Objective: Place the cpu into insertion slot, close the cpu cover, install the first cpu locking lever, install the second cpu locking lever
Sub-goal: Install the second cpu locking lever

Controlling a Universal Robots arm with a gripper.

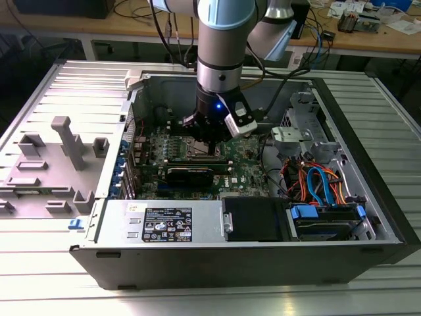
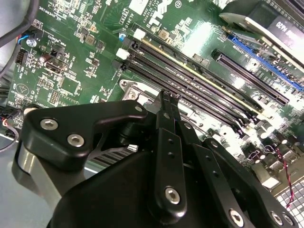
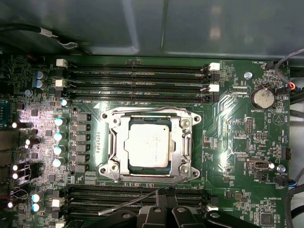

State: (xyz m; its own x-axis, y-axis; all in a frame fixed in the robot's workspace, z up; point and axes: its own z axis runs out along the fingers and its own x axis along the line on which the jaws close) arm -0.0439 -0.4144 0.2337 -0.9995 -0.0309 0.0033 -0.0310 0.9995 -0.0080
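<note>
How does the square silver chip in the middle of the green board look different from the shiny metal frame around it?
The cpu is a solid, dull silver-grey plate; the cpu cover is a shinier frame with a large square cut-out. The cpu is the smaller, showing through that cut-out, while the cpu cover borders it on every side. Both are square, metallic and lie flat at the insertion slot.

Evenly lit from above in the exterior view; dim inside the computer case (image 1: 368,217). Strong glare on the cpu (image 3: 148,147) and on the green board beside it. Sharp close gripper (image 2: 167,102).
</note>
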